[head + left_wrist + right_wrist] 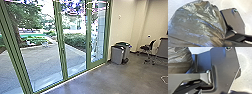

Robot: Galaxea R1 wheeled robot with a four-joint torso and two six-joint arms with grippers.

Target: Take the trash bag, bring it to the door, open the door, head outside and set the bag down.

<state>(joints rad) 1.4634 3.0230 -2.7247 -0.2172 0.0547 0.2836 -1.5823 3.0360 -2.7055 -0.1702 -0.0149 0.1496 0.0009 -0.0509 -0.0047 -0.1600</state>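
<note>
The trash bag [196, 23], of thin shiny grey-brown plastic, bulges large in the left wrist view. Its folds draw together at my left gripper [224, 40], which is shut on the gathered plastic. Part of the same bag [178, 59] also shows in the right wrist view, beside the robot's own plate and bar. How my right gripper stands I cannot tell. In the head view, a tall green-framed glass door [88, 37] stands in the glass front, apparently closed, with a dark handle on its frame.
Two grey bins [117, 54] stand against the wall just right of the glass front. Farther right are an office chair [148, 50] and a desk [163, 47]. Beyond the glass lie a paved yard [43, 58], hedges and a tree.
</note>
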